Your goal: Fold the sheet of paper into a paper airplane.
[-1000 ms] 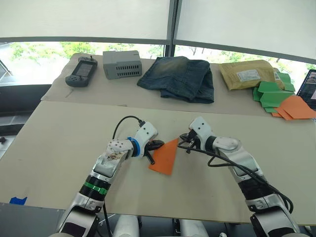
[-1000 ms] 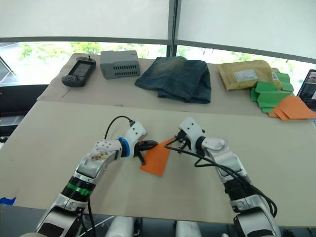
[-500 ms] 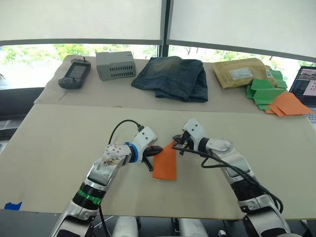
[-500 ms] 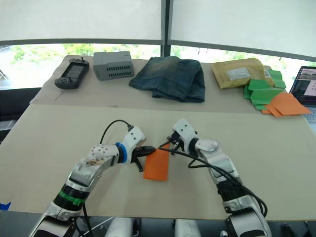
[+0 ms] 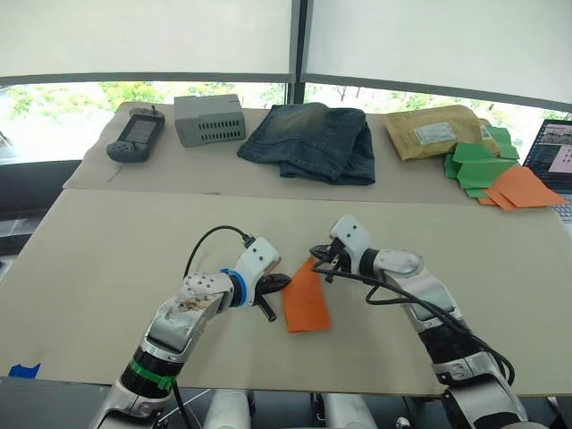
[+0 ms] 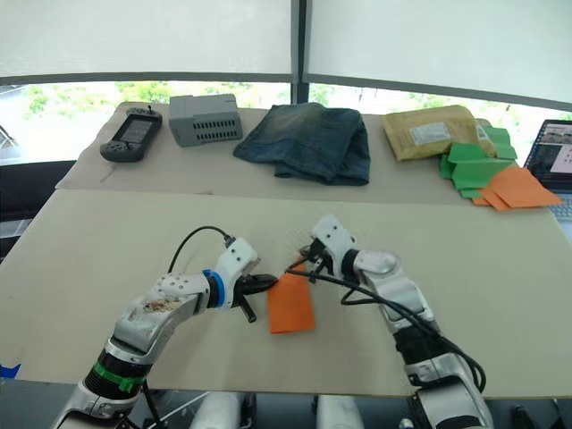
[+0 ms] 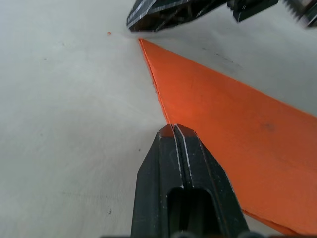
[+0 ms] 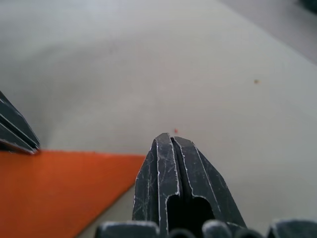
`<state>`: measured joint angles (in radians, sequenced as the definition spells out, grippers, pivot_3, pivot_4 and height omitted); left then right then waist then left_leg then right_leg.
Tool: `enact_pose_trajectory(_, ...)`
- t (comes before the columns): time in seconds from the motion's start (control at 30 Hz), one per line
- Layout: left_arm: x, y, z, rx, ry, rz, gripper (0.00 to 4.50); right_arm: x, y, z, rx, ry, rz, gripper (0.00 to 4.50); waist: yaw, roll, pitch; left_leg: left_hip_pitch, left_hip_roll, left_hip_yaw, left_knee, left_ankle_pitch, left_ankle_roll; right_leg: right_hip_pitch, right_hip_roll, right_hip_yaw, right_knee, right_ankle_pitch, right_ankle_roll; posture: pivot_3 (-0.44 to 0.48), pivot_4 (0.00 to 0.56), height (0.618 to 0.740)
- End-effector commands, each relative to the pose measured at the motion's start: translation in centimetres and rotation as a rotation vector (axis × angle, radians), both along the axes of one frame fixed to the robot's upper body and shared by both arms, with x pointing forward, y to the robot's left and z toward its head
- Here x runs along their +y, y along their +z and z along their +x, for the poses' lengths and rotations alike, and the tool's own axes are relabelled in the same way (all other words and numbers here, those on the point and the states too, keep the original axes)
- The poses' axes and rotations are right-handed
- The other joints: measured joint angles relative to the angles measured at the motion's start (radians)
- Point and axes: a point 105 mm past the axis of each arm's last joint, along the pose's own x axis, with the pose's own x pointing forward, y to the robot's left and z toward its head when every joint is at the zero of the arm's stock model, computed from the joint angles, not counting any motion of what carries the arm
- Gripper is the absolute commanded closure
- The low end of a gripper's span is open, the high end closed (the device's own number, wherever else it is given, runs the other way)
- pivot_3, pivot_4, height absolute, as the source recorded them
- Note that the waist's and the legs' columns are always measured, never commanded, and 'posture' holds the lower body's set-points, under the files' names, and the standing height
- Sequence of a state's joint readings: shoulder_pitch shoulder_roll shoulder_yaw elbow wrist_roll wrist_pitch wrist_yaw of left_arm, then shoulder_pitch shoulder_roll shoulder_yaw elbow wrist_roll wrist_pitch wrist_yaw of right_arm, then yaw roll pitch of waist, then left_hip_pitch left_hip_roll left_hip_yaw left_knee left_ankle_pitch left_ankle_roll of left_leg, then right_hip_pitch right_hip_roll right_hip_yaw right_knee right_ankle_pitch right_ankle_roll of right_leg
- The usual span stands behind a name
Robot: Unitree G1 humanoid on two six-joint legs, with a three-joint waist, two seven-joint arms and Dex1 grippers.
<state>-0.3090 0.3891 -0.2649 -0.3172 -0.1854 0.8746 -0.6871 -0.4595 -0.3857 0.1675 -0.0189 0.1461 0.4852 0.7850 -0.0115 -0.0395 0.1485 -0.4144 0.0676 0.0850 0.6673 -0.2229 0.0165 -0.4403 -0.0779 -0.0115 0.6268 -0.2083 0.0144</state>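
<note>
On the near half of the tabletop [image 5: 107,241], toward its front edge, I see the sheet of paper [image 5: 306,297] lying flat as a narrow orange wedge, its point aimed at the far edge. My left gripper [image 5: 271,295] sits at the wedge's left edge, fingers pressed together; its wrist view shows the fingertips [image 7: 174,133] at the paper's border, though whether they pinch it I cannot tell. My right gripper [image 5: 323,260] is at the point, fingers likewise together, and their tips [image 8: 167,144] hide any contact. Along the far edge lie jeans [image 5: 313,141] and an envelope [image 5: 438,131]; a laptop [image 5: 552,157] is cut off at the right edge.
</note>
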Motion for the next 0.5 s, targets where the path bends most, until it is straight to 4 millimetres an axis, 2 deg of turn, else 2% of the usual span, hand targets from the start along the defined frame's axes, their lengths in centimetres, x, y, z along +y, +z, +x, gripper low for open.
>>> enact_pose_trajectory(0.03, -0.4, -0.5, -0.3, 0.020, -0.025, 0.012, 4.50, 0.3, 3.5, -2.5, -0.014, 0.146, 0.096, 4.49, 0.002, 0.000, 0.000, 0.000, 0.000, 0.000, 0.000, 0.000, 0.000, 0.000, 0.000, 0.000, 0.000, 0.000, 0.000, 0.000, 0.150, 0.716)
enact_pose_trajectory(0.27, -0.4, -0.5, -0.1, 0.011, -0.035, 0.021, 4.50, 0.8, -0.5, -5.6, 0.125, 0.205, -0.011, 4.49, 0.012, 0.000, 0.000, 0.000, 0.000, 0.000, 0.000, 0.000, 0.000, 0.000, -0.001, -0.001, -0.001, -0.001, 0.000, 0.000, 0.150, 0.716)
enact_pose_trajectory(0.5, -0.4, 0.1, 0.7, 0.003, -0.051, -0.008, 4.50, 0.5, -4.5, -6.6, 0.205, 0.187, -0.148, 4.49, 0.015, 0.000, 0.000, 0.000, 0.000, 0.000, 0.002, 0.000, 0.000, 0.001, 0.000, 0.000, 0.000, -0.004, -0.007, 0.000, 0.150, 0.716)
